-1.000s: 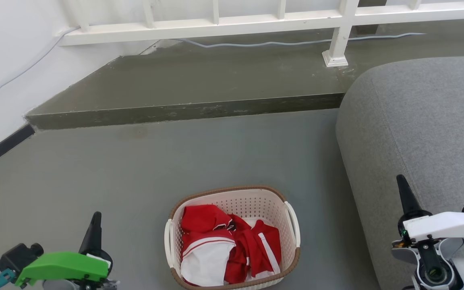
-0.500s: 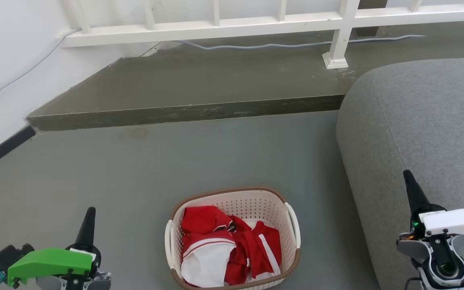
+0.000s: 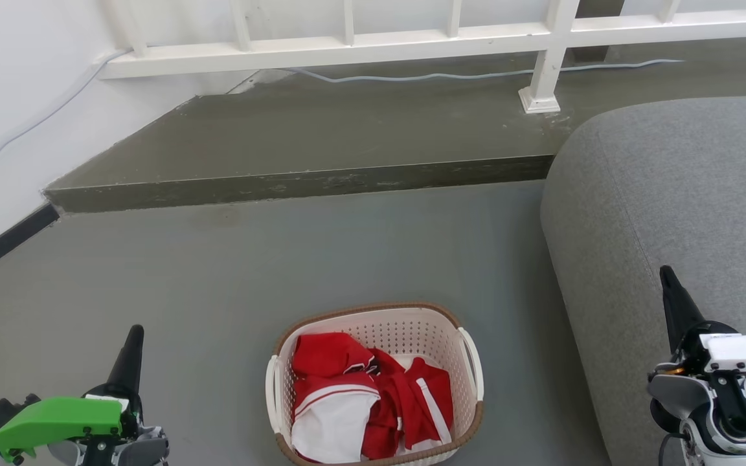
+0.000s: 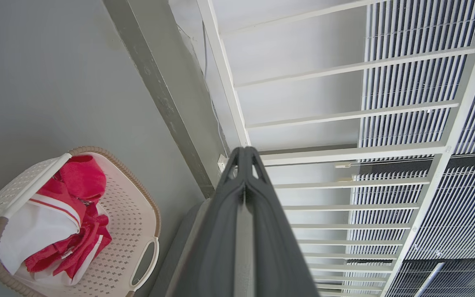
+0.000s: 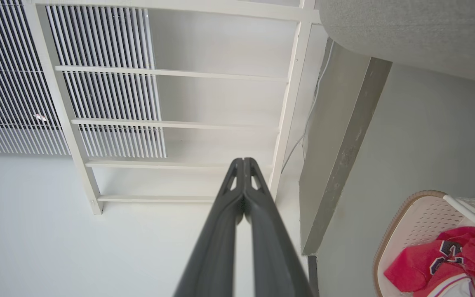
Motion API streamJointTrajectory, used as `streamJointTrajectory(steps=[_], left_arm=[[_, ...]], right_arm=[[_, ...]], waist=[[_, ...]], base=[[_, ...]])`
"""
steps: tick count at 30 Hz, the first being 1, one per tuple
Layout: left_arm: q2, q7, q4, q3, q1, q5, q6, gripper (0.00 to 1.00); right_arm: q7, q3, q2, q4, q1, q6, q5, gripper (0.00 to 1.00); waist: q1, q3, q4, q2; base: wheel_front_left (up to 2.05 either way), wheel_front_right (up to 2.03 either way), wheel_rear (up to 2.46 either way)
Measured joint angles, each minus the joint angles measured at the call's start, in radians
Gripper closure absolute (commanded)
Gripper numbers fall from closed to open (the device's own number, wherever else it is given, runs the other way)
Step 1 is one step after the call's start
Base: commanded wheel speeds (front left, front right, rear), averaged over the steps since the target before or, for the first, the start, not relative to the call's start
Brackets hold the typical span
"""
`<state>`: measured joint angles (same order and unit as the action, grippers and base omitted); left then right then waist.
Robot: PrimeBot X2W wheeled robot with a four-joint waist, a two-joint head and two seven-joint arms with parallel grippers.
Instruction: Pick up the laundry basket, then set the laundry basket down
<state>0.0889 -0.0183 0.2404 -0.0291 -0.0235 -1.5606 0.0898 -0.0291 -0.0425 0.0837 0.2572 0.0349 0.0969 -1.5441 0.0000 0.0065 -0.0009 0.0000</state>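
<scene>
First, left gripper [image 3: 133, 333]: lower left of the head view, green-cased wrist behind it, fingers pressed together into one dark point, pinching nothing.
Floor [image 3: 217, 278]: grey and flat, running back to a darker raised step [image 3: 295, 184].
Railing [image 3: 347, 50]: white, standing on the step, with a pale cable [image 3: 444, 76] lying along its foot.
Basket [image 3: 405, 327]: upright on the floor at bottom centre, between the two grippers and touched by neither; cream perforated walls, brown rim, a white loop handle on each side.
Clothes [image 3: 373, 401]: red and white, crumpled inside the basket, lying below its rim.
Sofa [image 3: 671, 194]: grey, rounded, near the basket's right side but not touching it.
Right gripper [image 3: 667, 275]: lower right, in front of the sofa, fingers closed tight against each other, empty, well apart from the basket.
</scene>
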Motion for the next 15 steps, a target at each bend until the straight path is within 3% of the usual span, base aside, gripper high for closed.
streamJointTrajectory(steps=[8,15], left_arm=[[0.0,-0.025,0.013,0.025,-0.012,-0.103,0.022,1.0],[0.0,-0.025,0.016,0.026,-0.018,-0.11,0.026,1.0]], right_arm=[[-0.026,-0.024,-0.003,0.009,0.012,0.017,-0.104,1.0],[-0.028,-0.027,-0.003,0.011,0.018,0.017,-0.11,1.0]], waist=[[0.0,-0.003,0.001,0.0],[0.0,-0.003,0.001,0.0]], base=[[0.0,0.0,0.0],[0.0,0.0,0.0]])
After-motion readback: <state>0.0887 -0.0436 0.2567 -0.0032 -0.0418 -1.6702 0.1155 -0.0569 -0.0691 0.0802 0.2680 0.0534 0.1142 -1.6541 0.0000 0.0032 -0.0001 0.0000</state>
